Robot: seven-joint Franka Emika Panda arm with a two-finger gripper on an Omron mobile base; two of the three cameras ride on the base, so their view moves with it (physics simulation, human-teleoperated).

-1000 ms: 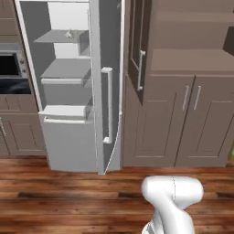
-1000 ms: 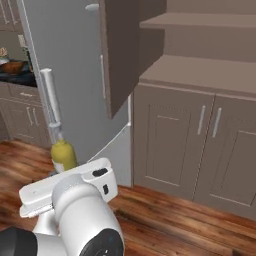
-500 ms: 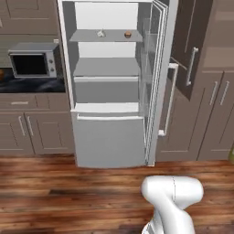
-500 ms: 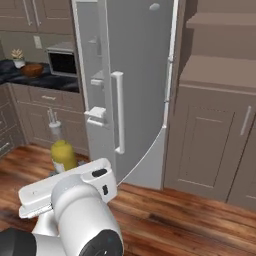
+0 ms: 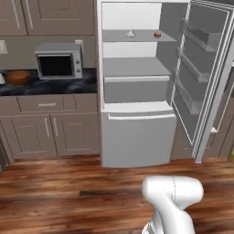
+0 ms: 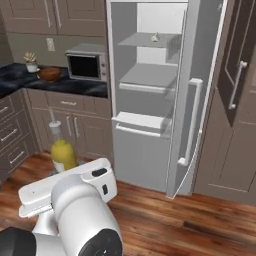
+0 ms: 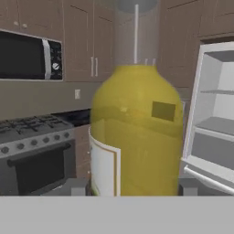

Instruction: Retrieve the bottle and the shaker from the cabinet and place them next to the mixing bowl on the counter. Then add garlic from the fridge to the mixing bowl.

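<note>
Gripping the yellow bottle point(image 7: 137, 132) between its two grey finger tips point(image 7: 73, 186), the end effector point(image 7: 132, 187) is holding it upright and close against the hand camera, the white label wrapping the lower left of the bottle and the grey neck rising out of the top of the picture. From the right base camera the same bottle point(image 6: 63, 152) is showing just beyond the white arm point(image 6: 75, 210), in front of the taupe base cabinets.

Straight ahead the grey fridge point(image 5: 137, 132) is standing with its upper door point(image 5: 203, 77) swung wide open to the right. On its top shelf a small pale garlic bulb point(image 5: 131, 33) is sitting near the middle, with a small brown item point(image 5: 157, 34) toward the right end.

Left of the fridge, the black veined tabletop point(image 5: 50, 86) is carrying a grey microwave point(image 5: 58, 61) near its right end and the brown mixing bowl point(image 5: 18, 77) near its left end. Beside the bowl, a small potted plant point(image 6: 31, 62) is standing.
</note>
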